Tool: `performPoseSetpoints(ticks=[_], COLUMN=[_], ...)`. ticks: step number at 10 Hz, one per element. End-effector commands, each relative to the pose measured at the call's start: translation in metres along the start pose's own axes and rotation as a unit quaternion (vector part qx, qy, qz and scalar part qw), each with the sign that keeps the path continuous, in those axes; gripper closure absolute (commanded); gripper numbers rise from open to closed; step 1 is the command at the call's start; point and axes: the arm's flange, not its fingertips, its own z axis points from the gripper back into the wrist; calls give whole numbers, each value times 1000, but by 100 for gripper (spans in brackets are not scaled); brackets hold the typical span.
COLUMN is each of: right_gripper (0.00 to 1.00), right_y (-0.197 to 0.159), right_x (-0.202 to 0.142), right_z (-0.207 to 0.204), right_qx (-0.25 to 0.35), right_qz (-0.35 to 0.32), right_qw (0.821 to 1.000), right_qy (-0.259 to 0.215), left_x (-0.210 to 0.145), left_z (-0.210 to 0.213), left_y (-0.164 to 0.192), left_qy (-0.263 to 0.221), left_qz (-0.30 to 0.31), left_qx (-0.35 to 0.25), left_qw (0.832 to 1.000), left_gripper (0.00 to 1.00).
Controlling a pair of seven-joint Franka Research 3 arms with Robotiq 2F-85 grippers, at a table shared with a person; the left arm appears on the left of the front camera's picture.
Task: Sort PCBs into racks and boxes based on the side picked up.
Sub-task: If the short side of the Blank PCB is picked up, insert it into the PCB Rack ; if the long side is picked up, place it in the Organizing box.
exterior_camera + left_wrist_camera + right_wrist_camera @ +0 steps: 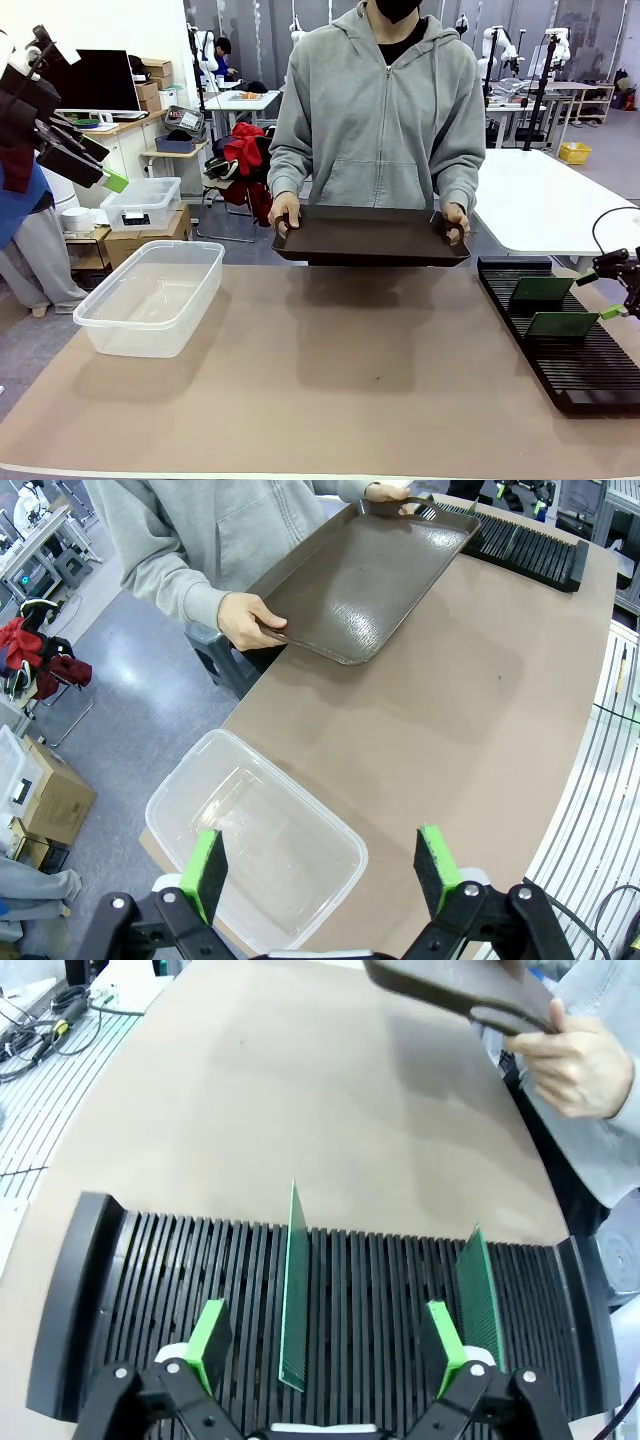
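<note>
Brown matte tabletop [330,380] spans the workspace; no print is readable. Two thin green PCBs [294,1290] [478,1295] stand upright in separate slots of the long, black, ribbed rack [560,340] on the robot's right side. On its left side sits the clear, round-cornered plastic tub [150,295]. A person holds a dark brown, faintly glossy tray [372,236] by both ends. Right gripper [325,1332] hovers spread wide over the rack; left gripper [325,865] is spread above the tub.
</note>
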Motion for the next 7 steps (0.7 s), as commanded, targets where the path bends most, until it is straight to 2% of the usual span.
performPoseSetpoints(ticks=[1, 7], right_gripper=[0, 0], right_y=[15, 37], right_x=[40, 105], right_z=[9, 31], right_qx=[-23, -25], right_qz=[-15, -58], right_qw=[1000, 997], right_qy=[1, 33], left_x=[-2, -2], left_z=[-1, -1], left_y=[0, 0], left_qy=[4, 4], left_qz=[0, 0], left_qx=[-4, -4], left_qw=[1000, 1000], left_gripper=[0, 0])
